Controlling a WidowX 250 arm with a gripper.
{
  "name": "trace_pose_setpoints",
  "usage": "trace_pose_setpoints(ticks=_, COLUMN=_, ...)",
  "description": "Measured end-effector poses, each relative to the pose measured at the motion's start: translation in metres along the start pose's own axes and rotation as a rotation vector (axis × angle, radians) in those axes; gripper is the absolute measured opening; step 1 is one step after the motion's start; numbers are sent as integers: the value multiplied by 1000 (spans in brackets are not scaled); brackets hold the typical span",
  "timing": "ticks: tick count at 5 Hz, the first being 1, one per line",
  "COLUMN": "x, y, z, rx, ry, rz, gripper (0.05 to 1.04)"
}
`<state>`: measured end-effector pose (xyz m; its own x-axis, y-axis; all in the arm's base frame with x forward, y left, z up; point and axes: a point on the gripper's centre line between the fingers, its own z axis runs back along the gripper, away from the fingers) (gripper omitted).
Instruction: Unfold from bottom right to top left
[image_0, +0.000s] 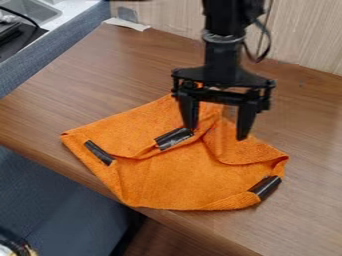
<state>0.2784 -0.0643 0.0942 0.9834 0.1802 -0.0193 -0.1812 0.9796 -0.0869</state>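
Orange cloth (170, 182) lies rumpled, partly folded, on the tabletop (80, 95); my tool (216, 134) (fingers spread wide) hangs over it.

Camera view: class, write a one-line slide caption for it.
Open tool above a partly folded orange cloth with black strips, on a brown table.

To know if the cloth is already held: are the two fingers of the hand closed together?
No, the hand is open, with a wide gap between its fingers above the cloth.
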Motion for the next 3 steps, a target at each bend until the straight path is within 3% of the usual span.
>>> trace_pose_setpoints(ticks=3, x=4, y=46, z=-16, rx=26, ry=-17, rz=77, gripper=999)
